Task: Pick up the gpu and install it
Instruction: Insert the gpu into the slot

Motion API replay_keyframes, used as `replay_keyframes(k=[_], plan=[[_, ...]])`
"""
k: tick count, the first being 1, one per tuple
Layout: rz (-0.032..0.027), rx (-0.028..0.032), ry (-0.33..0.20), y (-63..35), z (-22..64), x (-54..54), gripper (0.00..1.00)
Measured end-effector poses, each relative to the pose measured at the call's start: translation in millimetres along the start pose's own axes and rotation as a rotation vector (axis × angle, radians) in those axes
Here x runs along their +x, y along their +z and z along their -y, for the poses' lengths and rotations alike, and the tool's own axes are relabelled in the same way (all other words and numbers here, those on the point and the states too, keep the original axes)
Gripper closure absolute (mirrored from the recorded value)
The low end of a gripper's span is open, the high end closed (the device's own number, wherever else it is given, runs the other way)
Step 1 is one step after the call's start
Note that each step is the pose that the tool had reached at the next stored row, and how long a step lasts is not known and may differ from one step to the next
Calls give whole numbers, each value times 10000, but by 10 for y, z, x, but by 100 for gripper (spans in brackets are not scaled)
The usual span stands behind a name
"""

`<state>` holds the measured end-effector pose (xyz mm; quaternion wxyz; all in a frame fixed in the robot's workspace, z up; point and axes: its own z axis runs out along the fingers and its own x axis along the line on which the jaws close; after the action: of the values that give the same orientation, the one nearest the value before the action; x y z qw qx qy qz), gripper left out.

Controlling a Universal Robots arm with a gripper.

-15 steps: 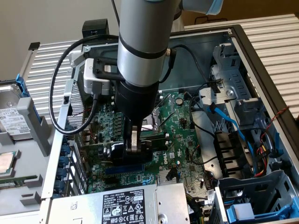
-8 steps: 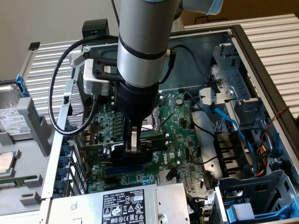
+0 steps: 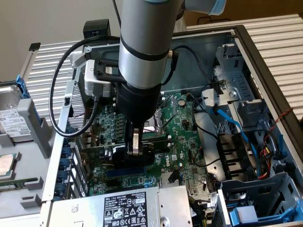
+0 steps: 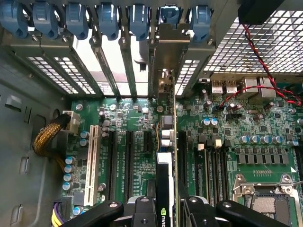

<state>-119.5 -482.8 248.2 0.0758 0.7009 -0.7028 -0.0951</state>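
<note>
The pincer (image 4: 163,208) is clamped on the gpu (image 4: 164,189), which stands edge-on between its fingers, low over the motherboard (image 4: 227,142) inside the computer case (image 3: 265,56). Directly below lie the slots (image 4: 129,161), so a small sideways offset or tilt could jam the card's edge against a neighbouring slot. Further ahead, its metal bracket (image 4: 169,52) could snag the blue clips (image 4: 137,21) at the rear wall.

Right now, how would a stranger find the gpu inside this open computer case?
Look in the open computer case at the green motherboard. Under the arm, the gripper clamps the gpu, a small black card standing on edge over the slots. Only it is gripped; its neighbours sit fixed.
</note>
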Motion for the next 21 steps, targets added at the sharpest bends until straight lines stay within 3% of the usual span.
replay_keyframes(k=[21], plan=[[3,20,-1,15,8,19,73]])
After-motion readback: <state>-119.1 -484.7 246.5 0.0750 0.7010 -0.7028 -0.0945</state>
